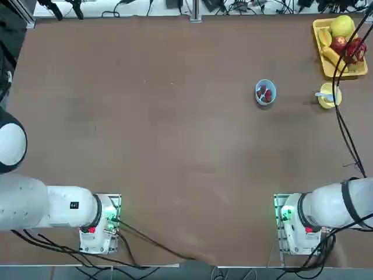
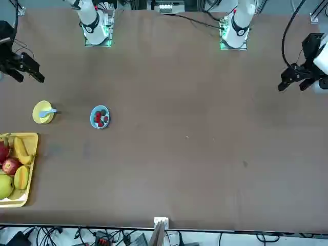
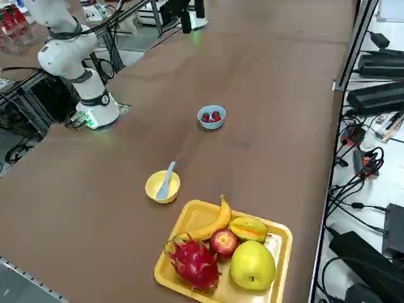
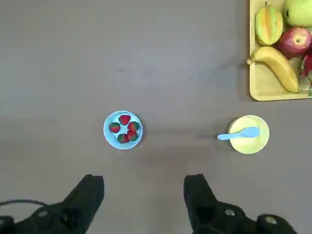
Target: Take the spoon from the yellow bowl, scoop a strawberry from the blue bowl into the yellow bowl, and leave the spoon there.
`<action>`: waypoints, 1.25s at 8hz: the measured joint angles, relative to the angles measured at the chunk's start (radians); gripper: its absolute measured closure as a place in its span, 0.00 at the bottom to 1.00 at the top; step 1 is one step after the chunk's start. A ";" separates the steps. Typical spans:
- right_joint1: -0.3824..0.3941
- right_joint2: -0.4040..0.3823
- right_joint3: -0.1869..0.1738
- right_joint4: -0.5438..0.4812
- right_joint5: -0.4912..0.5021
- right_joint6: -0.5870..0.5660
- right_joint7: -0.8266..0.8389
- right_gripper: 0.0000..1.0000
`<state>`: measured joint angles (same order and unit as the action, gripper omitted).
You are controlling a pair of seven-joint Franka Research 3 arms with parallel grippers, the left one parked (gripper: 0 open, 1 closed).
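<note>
The small yellow bowl [image 4: 257, 144] sits on the brown table beside the fruit tray, also seen from overhead [image 1: 333, 103]. The pale blue spoon [image 4: 239, 134] lies in it, its handle sticking out over the rim toward the blue bowl. The blue bowl [image 4: 106, 129] stands apart from it toward the table's middle [image 1: 257, 92] and holds several strawberries [image 4: 125, 128]. My right gripper [image 4: 144, 187] hangs high above the table, open and empty, nearer the robot's side than both bowls. In the front view the right gripper [image 2: 31, 72] is at the left edge.
A rectangular yellow tray [image 4: 254, 91] with a banana, an apple, a starfruit, a dragon fruit and a green fruit stands at the table's far right corner [image 1: 318, 44], close to the yellow bowl. Cables hang along the right arm.
</note>
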<state>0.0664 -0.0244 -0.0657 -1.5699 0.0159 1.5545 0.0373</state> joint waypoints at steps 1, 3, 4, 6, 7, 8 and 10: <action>0.000 0.000 0.000 0.000 0.000 0.000 0.000 0.00; 0.000 0.000 0.000 0.000 -0.001 0.000 0.000 0.00; 0.003 0.002 0.000 0.000 -0.014 0.000 0.000 0.00; 0.044 0.022 0.001 -0.003 -0.123 -0.004 0.020 0.00; 0.075 0.042 0.001 -0.012 -0.190 -0.003 0.068 0.00; 0.100 0.063 0.003 -0.032 -0.253 0.001 0.111 0.00; 0.113 0.093 0.004 -0.123 -0.384 0.055 0.137 0.00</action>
<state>0.1796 0.0682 -0.0620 -1.6929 -0.3684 1.6099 0.1742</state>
